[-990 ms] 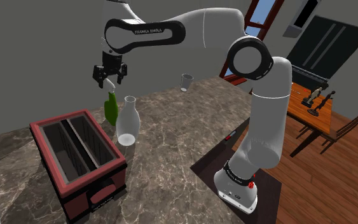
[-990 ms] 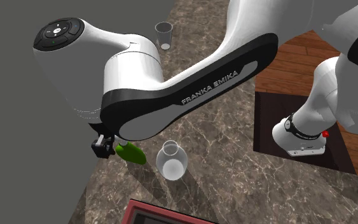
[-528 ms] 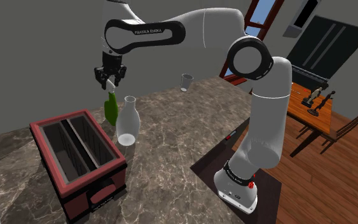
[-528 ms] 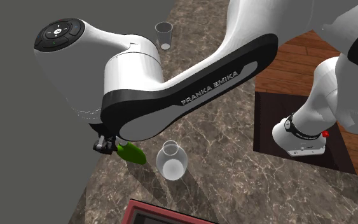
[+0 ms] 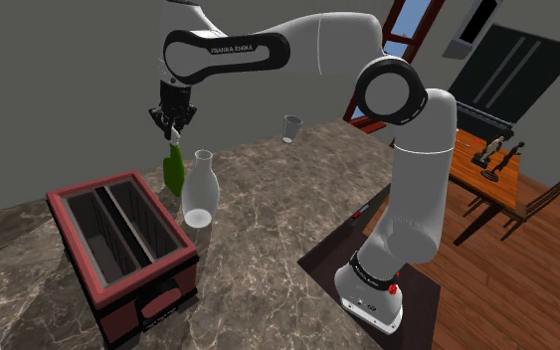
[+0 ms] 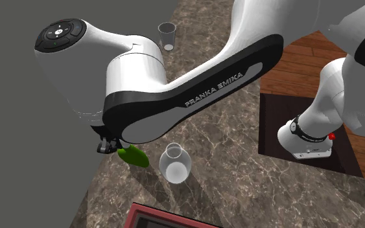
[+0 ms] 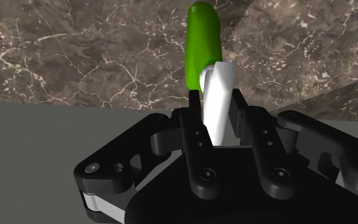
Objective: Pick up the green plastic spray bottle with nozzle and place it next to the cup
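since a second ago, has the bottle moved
No. The bottle stays in the same spot beside the flask; only the fingers closed on its nozzle.

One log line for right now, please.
phase: grasp | pincer: shut on white nozzle of green spray bottle | small clear cup: far across marbled counter

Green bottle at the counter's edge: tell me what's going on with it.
The white arm has its black gripper shut on the white nozzle of the green spray bottle, which seems to rest on the marbled counter beside a clear flask. It looks not yet lifted. The cup it belongs next to stands far off, near the counter's other end.
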You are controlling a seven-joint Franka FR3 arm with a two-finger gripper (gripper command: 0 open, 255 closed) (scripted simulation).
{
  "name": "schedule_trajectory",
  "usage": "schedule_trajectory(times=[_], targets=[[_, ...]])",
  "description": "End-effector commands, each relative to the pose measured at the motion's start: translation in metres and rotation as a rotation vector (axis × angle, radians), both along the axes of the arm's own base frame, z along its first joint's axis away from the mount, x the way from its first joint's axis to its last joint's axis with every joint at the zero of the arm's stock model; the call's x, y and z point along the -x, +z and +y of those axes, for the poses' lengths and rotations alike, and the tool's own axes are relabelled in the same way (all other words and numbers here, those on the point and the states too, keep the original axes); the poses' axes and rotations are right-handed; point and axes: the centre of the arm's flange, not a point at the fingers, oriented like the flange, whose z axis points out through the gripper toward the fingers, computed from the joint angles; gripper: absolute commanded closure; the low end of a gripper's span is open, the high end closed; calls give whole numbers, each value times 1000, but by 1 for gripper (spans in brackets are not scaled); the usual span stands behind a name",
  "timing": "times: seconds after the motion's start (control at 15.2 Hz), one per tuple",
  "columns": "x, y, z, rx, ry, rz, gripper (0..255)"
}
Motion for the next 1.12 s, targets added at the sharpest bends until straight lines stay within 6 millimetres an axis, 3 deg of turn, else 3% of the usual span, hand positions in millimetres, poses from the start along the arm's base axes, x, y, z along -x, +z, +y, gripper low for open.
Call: schedule_trajectory(times=[0.0,1.06], targets=[[0,0,0,0,0,0,255],[0,84,0,0,0,0,255]])
